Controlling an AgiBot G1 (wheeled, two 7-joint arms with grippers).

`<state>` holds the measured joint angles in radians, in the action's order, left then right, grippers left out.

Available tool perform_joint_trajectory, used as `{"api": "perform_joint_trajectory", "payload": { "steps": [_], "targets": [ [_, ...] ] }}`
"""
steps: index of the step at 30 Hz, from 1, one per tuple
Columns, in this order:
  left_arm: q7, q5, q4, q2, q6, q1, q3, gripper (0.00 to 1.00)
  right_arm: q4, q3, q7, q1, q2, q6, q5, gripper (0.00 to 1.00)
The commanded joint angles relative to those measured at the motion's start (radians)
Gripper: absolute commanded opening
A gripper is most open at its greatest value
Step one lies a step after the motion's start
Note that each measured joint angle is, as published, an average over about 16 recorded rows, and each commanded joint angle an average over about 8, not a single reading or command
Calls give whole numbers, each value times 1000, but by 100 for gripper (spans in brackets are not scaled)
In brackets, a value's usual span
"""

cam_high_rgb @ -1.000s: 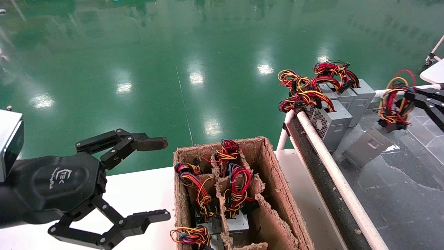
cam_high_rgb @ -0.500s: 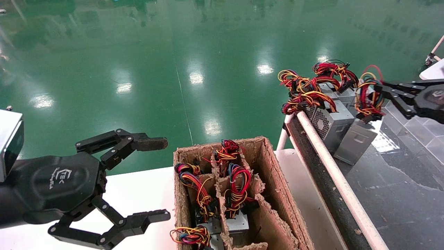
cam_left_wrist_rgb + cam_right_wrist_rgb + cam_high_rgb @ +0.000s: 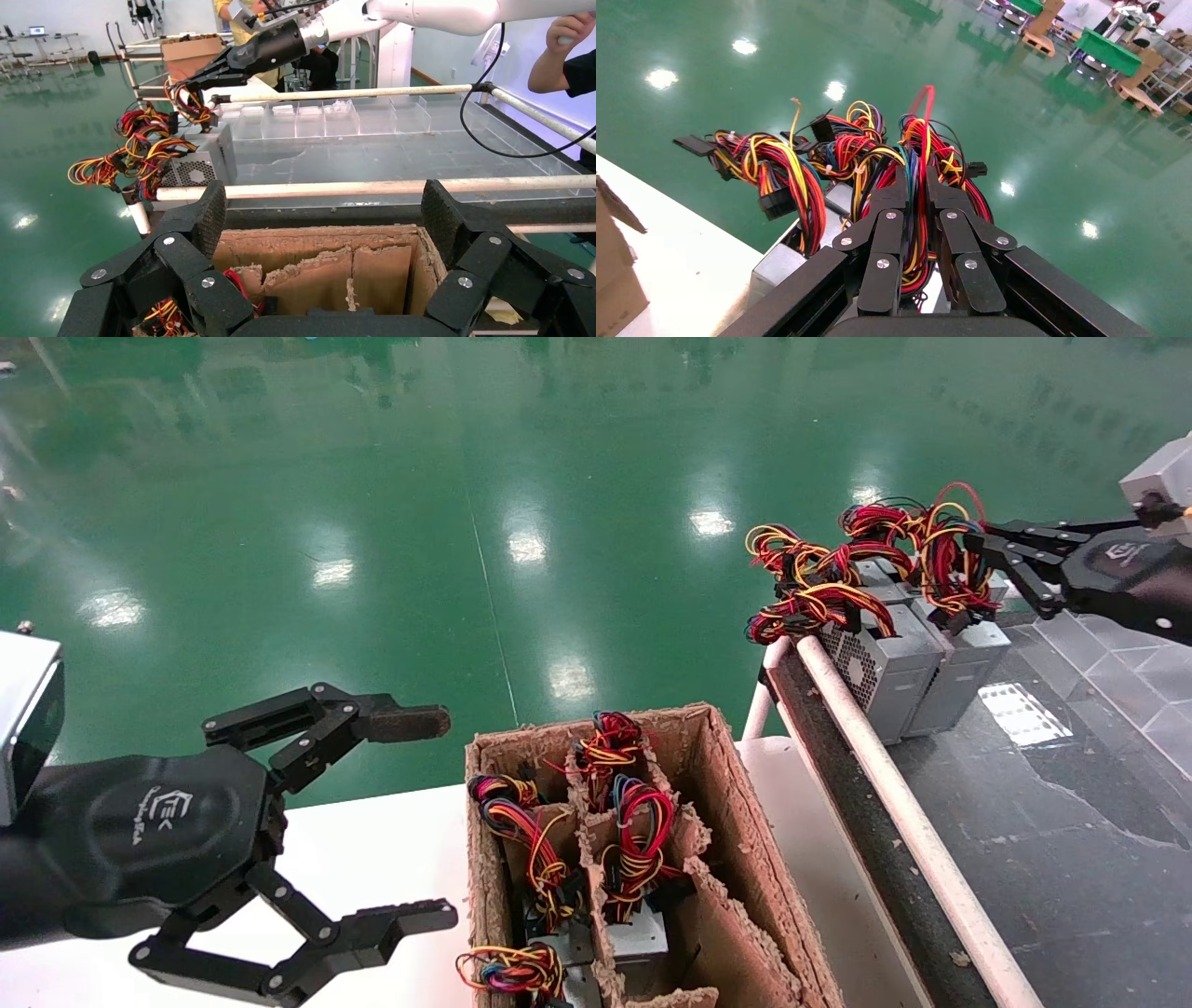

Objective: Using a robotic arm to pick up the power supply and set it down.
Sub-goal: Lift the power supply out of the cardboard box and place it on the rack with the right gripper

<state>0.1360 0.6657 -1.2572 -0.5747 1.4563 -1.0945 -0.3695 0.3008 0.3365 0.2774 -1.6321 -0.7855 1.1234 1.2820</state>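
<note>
The power supply (image 3: 968, 663) is a grey metal box standing upright on the dark conveyor surface, tight against the other grey boxes (image 3: 885, 663). Its looped bundle of red, yellow, orange and blue wires (image 3: 916, 151) rises from its top end. My right gripper (image 3: 982, 556) reaches in from the right and is shut on that bundle, the wires pinched between its fingers (image 3: 884, 210). My left gripper (image 3: 419, 822) hangs open at the near left over the white table, with nothing between its fingers (image 3: 204, 217). The left wrist view shows the right gripper (image 3: 211, 74) farther off.
A torn cardboard box (image 3: 745, 840) with dividers holds several more wired units. A white rail (image 3: 894, 803) edges the conveyor. Clear plastic bins (image 3: 316, 119) line its far side. A person's arm (image 3: 569, 42) is behind. The green floor lies beyond.
My right gripper carried the hanging power supply leftward and away from me. The box went from tilted apart to upright against the other grey boxes. The left arm has not moved.
</note>
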Motion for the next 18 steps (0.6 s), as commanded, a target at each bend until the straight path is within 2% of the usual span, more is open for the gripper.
{"api": "perform_joint_trajectory", "payload": {
  "steps": [1, 3, 4, 5, 11, 12, 13, 18],
  "targets": [
    [0, 0, 0, 0, 0, 0, 0, 100, -21, 1, 17, -13, -13, -6, 3, 0],
    [0, 0, 0, 0, 0, 0, 0, 100, -40, 2, 31, -22, -23, -10, 5, 1],
    [0, 0, 0, 0, 0, 0, 0, 100, -49, 3, 38, -26, -28, -11, 6, 6],
    [0, 0, 0, 0, 0, 0, 0, 100, -58, 3, 45, -30, -32, -12, 6, 15],
    [0, 0, 0, 0, 0, 0, 0, 100, -104, 0, 80, -48, -44, -6, 3, 90],
    [0, 0, 0, 0, 0, 0, 0, 100, -111, 0, 84, -50, -45, -3, 2, 97],
    [0, 0, 0, 0, 0, 0, 0, 100, -117, -1, 89, -53, -45, -1, 1, 100],
    [0, 0, 0, 0, 0, 0, 0, 100, -146, 0, 104, -63, -45, 10, 2, 100]
  ]
}}
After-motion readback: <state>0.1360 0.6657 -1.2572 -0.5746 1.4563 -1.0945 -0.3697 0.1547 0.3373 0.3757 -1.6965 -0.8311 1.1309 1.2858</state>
